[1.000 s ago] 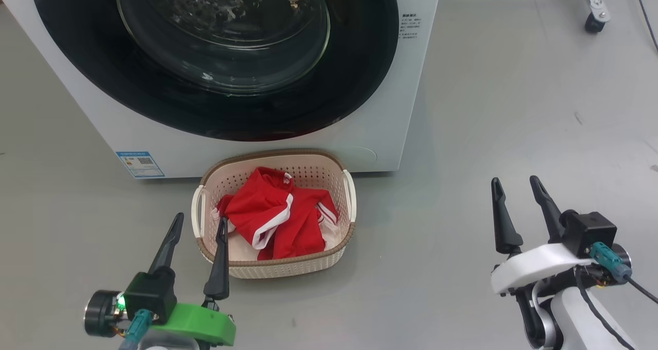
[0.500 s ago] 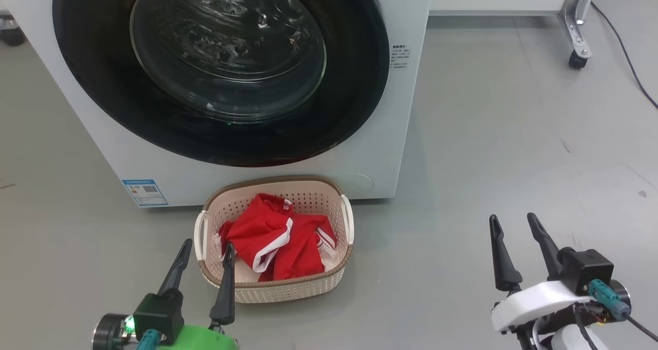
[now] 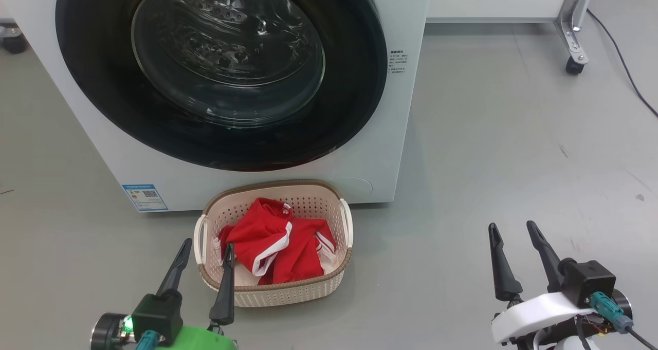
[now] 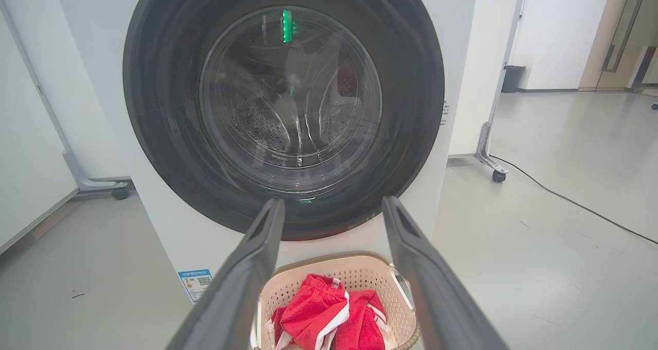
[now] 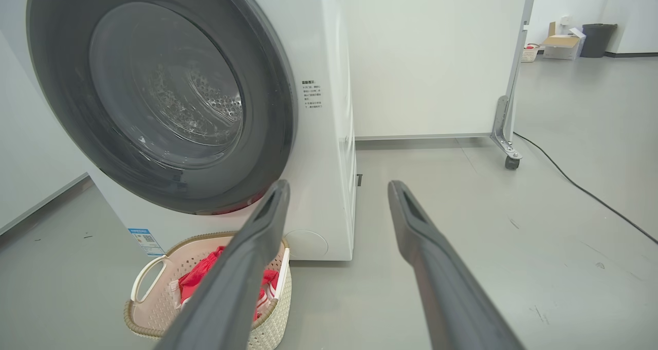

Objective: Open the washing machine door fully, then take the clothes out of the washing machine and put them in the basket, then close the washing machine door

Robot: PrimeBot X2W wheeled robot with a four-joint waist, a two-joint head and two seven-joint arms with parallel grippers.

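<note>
Camera higher now; basket [image 3: 288,294] just below shut door [image 3: 354,83]

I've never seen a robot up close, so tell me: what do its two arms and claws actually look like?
The left gripper has two long, dark, tapering fingers on a bright green bracket, with a small green light. The right gripper has the same fingers on a white bracket, plus a black box, a teal plug and a black cable.
</note>
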